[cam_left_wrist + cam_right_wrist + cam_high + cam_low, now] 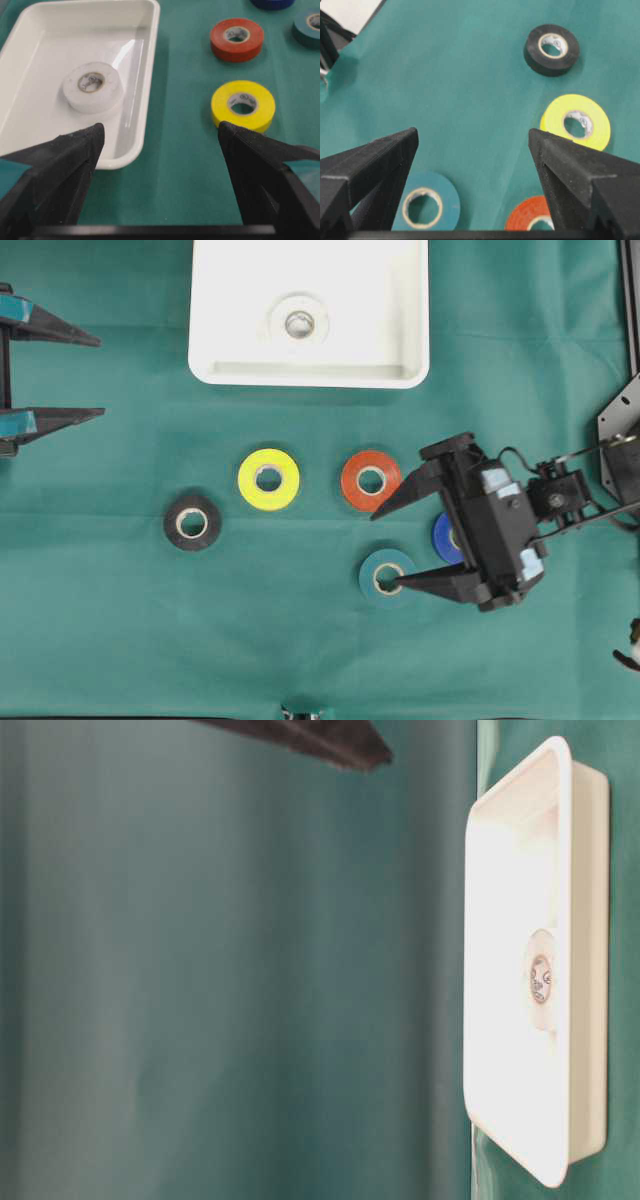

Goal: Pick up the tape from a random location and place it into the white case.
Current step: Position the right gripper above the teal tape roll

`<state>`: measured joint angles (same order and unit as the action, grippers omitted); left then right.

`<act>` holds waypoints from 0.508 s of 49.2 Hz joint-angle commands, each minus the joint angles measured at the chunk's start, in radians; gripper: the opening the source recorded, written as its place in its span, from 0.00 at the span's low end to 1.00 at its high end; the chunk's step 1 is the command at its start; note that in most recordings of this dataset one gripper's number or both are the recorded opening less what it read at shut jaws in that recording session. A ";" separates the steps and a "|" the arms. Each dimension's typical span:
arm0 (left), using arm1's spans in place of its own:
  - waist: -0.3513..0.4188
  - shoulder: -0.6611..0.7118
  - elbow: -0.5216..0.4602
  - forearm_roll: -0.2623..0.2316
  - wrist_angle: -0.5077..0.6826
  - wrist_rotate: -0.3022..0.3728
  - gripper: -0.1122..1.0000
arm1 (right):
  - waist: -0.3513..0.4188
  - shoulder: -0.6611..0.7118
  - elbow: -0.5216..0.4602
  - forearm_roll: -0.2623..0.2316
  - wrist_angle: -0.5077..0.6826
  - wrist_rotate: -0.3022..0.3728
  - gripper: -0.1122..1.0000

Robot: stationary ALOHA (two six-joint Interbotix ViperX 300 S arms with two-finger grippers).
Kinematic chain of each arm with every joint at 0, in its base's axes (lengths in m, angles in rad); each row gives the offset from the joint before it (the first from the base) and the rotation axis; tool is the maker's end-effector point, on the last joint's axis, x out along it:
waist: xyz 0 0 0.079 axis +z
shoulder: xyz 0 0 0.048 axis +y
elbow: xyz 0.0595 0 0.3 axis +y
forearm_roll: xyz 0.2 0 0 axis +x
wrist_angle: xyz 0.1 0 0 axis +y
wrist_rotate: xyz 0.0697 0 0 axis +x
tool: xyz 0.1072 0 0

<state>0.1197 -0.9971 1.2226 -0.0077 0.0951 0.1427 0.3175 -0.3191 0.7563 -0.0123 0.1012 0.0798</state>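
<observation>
At the table's far edge we note the white case (225, 330) holding one white tape (299, 320), flat near its middle. Five more tapes lie on the green cloth (100, 620) outside it: black (192, 523), yellow (268, 479), red (371, 480), teal (385, 577), blue (443, 537). Left gripper (100, 375) and right gripper (385, 550) both spread wide, empty.

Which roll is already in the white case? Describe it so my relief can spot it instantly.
Find the white case at the top of the green cloth. One white tape roll lies flat near its middle. It alone is white and inside; the coloured rolls lie on the cloth.
</observation>
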 commanded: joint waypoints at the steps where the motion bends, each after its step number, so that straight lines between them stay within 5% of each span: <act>1: 0.003 0.006 -0.012 -0.002 0.002 -0.002 0.97 | 0.008 0.008 -0.043 -0.002 -0.006 0.000 0.91; 25: 0.003 0.006 -0.012 -0.002 0.020 -0.002 0.97 | 0.009 0.029 -0.107 0.003 0.140 0.015 0.91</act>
<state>0.1212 -0.9971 1.2226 -0.0061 0.1212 0.1427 0.3221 -0.2915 0.6888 -0.0123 0.2040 0.0905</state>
